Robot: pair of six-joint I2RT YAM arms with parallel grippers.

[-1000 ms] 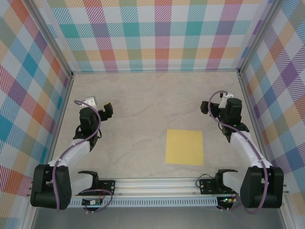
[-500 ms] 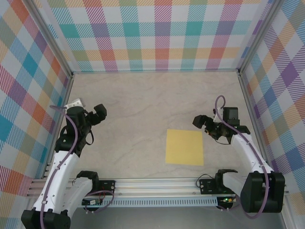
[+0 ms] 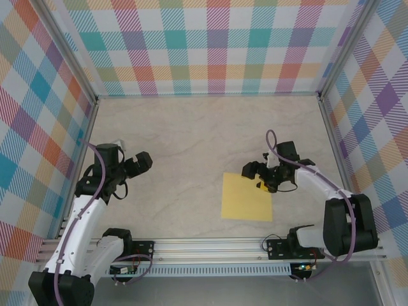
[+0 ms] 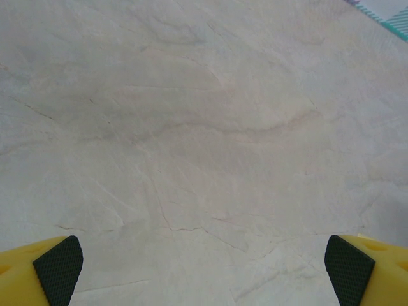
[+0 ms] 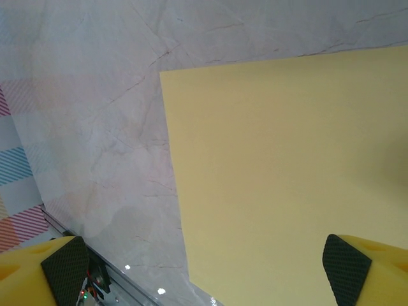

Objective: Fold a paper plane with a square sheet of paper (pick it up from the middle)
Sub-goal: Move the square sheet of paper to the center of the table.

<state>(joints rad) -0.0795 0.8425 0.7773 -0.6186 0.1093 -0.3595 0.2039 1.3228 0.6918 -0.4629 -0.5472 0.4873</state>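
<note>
The square sheet of paper (image 3: 247, 196) is pale yellow and lies flat and unfolded on the marbled table, right of centre near the front. My right gripper (image 3: 255, 178) hangs open over the sheet's far right corner, with nothing between its fingers. In the right wrist view the sheet (image 5: 287, 172) spreads below the right gripper (image 5: 204, 274), and its black pads (image 5: 64, 268) stand wide apart. My left gripper (image 3: 139, 162) is open over bare table at the left, far from the sheet. In the left wrist view the left gripper (image 4: 203, 271) has only table between its pads (image 4: 58, 266).
An aluminium rail (image 3: 217, 245) carrying both arm bases runs along the near edge and is close to the sheet's front edge. Checked walls (image 3: 210, 44) with metal posts close in the table on three sides. Bare marbled table (image 3: 185, 140) lies between the arms.
My right arm has swung left and forward, bringing its gripper from over the bare table behind the sheet to above the sheet's far right corner. My left gripper has turned rightward and risen slightly. The sheet has not moved.
</note>
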